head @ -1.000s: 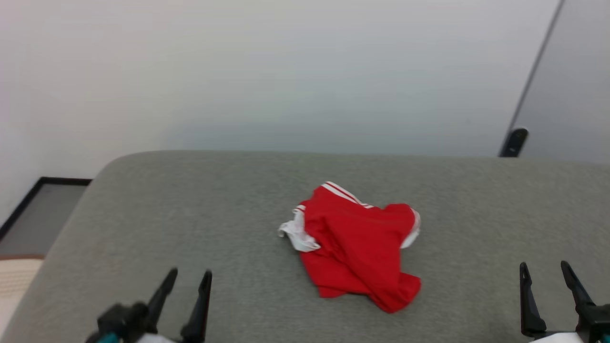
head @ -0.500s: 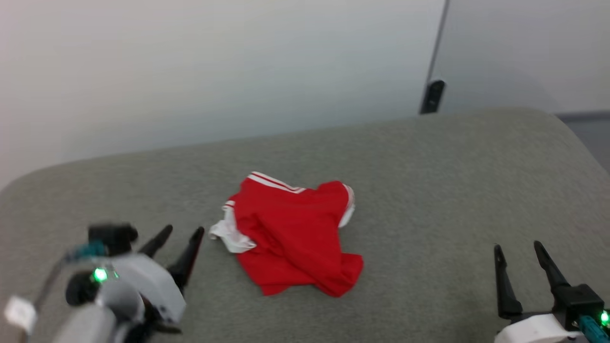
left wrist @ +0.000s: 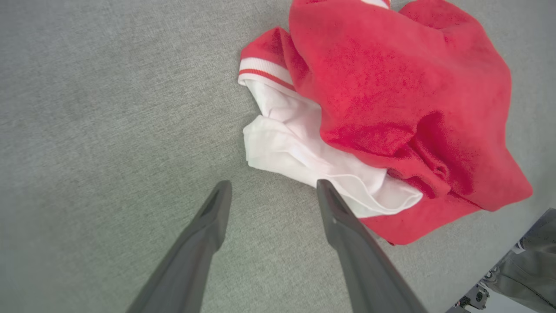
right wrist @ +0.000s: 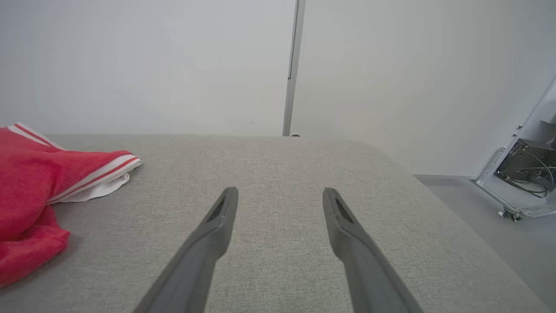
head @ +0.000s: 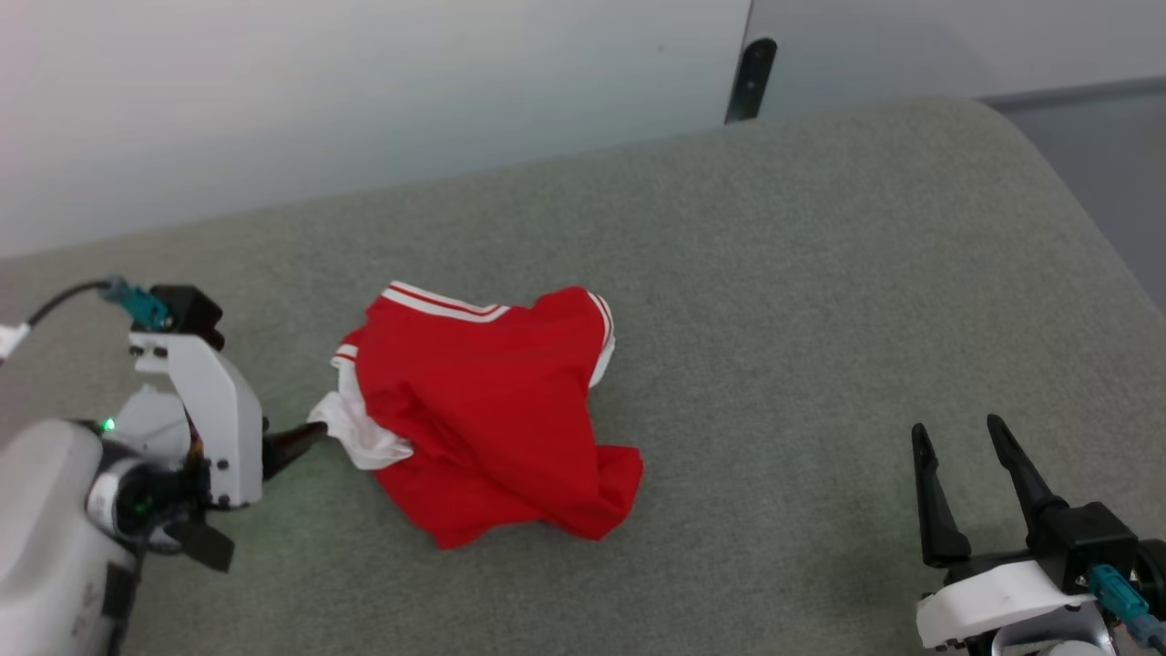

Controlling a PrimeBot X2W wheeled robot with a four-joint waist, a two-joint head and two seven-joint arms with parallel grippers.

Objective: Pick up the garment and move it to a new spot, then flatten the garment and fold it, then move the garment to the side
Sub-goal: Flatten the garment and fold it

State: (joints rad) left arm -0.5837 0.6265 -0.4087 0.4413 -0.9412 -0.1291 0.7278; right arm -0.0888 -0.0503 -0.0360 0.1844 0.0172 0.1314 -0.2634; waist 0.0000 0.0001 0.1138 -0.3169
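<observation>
Garment [head: 483, 410] lies crumpled on the grey fabric-covered desk [head: 820, 273], left of centre in the head view, red body bunched in folds and not flattened. White sleeve [head: 355, 437] sticks out at the garment's left edge; red-and-white striped trim [head: 446, 305] runs along its upper edge, and a second white sleeve edge shows at its upper right. Left gripper [head: 301, 439] sits at the lower left of the head view, turned sideways, one dark finger tip right at the white sleeve. In the left wrist view the left gripper [left wrist: 273, 186] has its jaws apart at a moderate width with nothing between them; the finger on the right of that view ends at the lower border of the white sleeve [left wrist: 295, 148], contact not confirmable, while the other finger is over bare desk. Garment [left wrist: 391, 87] takes up the upper right of that view. Right gripper [head: 956, 426] is at the lower right of the head view, well apart from the garment, fingers pointing up the frame, spread and empty. The right wrist view shows the right gripper [right wrist: 280, 191] low over bare desk, the garment [right wrist: 26, 191] at the left edge, and a pale wall [right wrist: 173, 65] behind.
</observation>
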